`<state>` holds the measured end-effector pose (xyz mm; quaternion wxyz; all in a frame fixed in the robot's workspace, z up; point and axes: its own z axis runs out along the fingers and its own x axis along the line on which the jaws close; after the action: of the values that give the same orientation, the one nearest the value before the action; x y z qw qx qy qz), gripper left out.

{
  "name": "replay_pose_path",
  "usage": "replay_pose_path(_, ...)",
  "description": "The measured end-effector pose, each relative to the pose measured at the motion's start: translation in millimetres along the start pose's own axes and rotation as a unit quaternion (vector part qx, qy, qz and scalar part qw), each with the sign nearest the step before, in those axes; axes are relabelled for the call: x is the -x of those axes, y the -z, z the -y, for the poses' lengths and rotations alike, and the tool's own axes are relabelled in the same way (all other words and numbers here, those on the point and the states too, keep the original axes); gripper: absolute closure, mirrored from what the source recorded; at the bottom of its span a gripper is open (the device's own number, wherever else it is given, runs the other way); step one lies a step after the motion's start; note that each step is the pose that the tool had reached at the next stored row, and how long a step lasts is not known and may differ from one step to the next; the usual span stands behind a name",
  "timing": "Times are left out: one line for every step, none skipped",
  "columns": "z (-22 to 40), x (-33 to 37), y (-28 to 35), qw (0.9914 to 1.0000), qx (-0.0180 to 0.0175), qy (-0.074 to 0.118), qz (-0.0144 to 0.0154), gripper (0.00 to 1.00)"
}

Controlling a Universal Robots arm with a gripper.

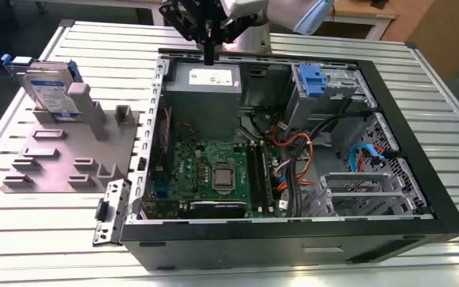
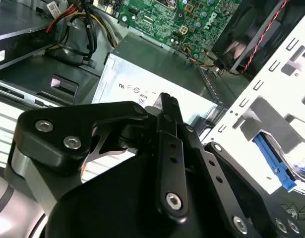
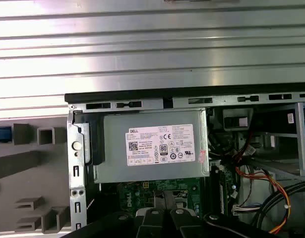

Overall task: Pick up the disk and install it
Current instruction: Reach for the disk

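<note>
The black, multi-link claw [image 1: 210,58] hangs over the far edge of the open black desktop computer case [image 1: 421,197], which lies on its side on the slatted aluminium tabletop [image 1: 38,239]. Its two fingers are pressed together into one narrow tip with nothing between them, which also shows in the second wrist view [image 2: 167,101]. The tip is just above the silver-grey boxy power supply with a white label [image 1: 204,84], which sits in the far corner of the case towards the exterior view's left. In both wrist views this power supply lies directly beneath the claw [image 2: 157,74] [image 3: 152,146]. The flat silver-grey disk with a white-and-blue label, clipped in a bright blue plastic carrier frame [image 1: 50,89], is well apart from the claw. It stands upright on edge at the far end of the grey plastic fixture plate with upright posts [image 1: 62,161], which lies on the tabletop just beside the case on the exterior view's left. Inside the case, the green motherboard [image 1: 213,173] lies nearer than the power supply. A blue plastic drive carrier [image 1: 313,81] sits in the metal bay at the far side towards the exterior view's right, and orange and black cables [image 1: 301,149] run between the motherboard and that bay.
</note>
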<state>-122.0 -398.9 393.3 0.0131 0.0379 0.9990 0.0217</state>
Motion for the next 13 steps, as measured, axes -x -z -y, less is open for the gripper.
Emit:
replay_pose_path(0.0,0.0,0.0,1.0,0.0,0.0,0.0,0.89)
replay_pose_path(0.0,0.0,0.0,1.0,0.0,0.0,0.0,0.89)
replay_pose_path(0.0,0.0,0.0,1.0,0.0,0.0,0.0,0.89)
replay_pose_path(0.0,0.0,0.0,1.0,0.0,0.0,0.0,0.89)
replay_pose_path(0.0,-0.1,0.0,1.0,0.0,0.0,0.0,0.89)
replay_pose_path(0.0,-0.4,0.0,1.0,0.0,0.0,0.0,0.89)
replay_pose_path(0.0,-0.8,0.0,1.0,0.0,0.0,0.0,0.89)
replay_pose_path(0.1,-1.4,0.0,1.0,0.0,0.0,0.0,0.89)
replay_pose_path(0.1,-2.1,0.0,1.0,0.0,0.0,0.0,0.89)
replay_pose_path(0.1,-2.5,0.0,1.0,0.0,0.0,0.0,0.89)
replay_pose_path(0.2,-2.8,0.1,1.0,0.0,0.0,0.0,0.89)
replay_pose_path(0.2,-3.2,0.1,1.0,0.0,0.0,0.0,0.89)
replay_pose_path(0.2,-3.2,0.1,1.0,0.0,0.0,0.0,0.89)
